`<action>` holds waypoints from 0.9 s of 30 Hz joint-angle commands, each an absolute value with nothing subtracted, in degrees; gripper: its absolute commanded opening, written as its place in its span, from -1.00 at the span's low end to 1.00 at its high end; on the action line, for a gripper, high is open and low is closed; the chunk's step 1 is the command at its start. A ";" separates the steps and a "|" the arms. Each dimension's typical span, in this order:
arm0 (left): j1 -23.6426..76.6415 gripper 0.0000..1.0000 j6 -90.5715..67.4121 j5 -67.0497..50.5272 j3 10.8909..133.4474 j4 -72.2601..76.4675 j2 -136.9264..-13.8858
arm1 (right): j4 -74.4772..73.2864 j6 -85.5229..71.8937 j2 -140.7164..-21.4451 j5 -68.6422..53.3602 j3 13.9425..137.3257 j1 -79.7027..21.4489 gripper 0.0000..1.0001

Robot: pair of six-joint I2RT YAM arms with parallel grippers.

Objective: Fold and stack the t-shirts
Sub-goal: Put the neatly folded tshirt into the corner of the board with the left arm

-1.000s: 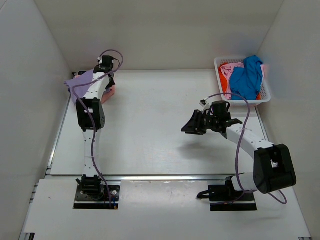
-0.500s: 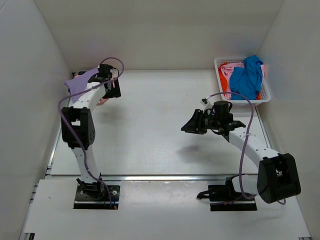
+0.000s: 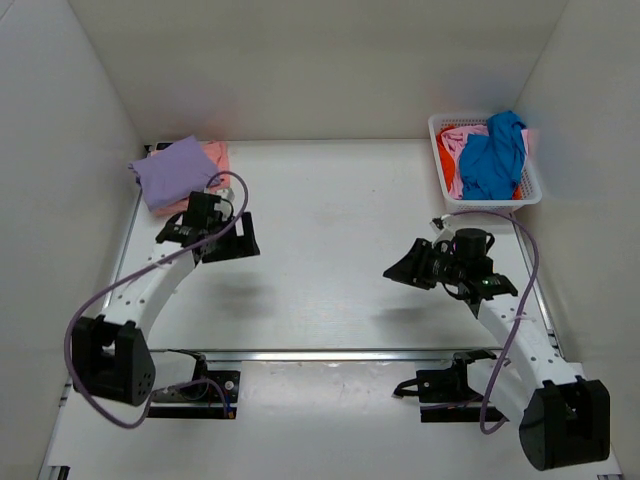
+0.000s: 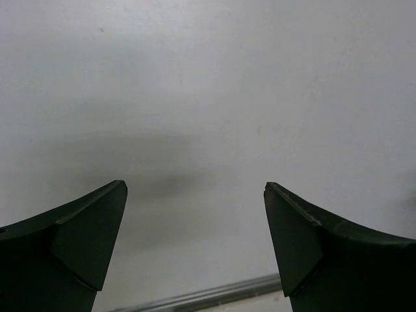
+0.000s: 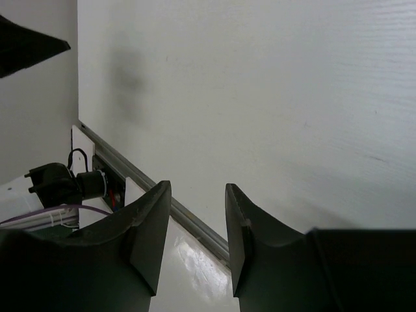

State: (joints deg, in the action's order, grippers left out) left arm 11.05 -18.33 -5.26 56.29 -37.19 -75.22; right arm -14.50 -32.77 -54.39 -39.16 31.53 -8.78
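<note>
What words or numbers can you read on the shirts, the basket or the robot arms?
None: no words, numbers or signs can be read in any view.
The folded lavender t-shirt, the blue t-shirt and the white basket are plain.
The left arm and the right arm show no legible label.

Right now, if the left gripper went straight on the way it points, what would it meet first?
Probably the bare table: the left gripper tilts down at it, with nothing in between.

Stacked t-shirts [image 3: 172, 170] lie far left; other t-shirts [image 3: 490, 160] fill the basket [image 3: 497, 203] far right.
</note>
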 commanded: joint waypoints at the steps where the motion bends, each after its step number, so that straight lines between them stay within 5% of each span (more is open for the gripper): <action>1: 12.04 0.95 -18.81 -8.52 52.04 -36.83 -67.16 | -15.47 -32.60 -50.63 -39.11 29.36 -8.35 -0.28; 27: 12.66 0.97 -18.20 -8.26 46.93 -40.60 -60.12 | -14.24 -37.35 -40.34 -39.55 23.21 -9.14 -0.28</action>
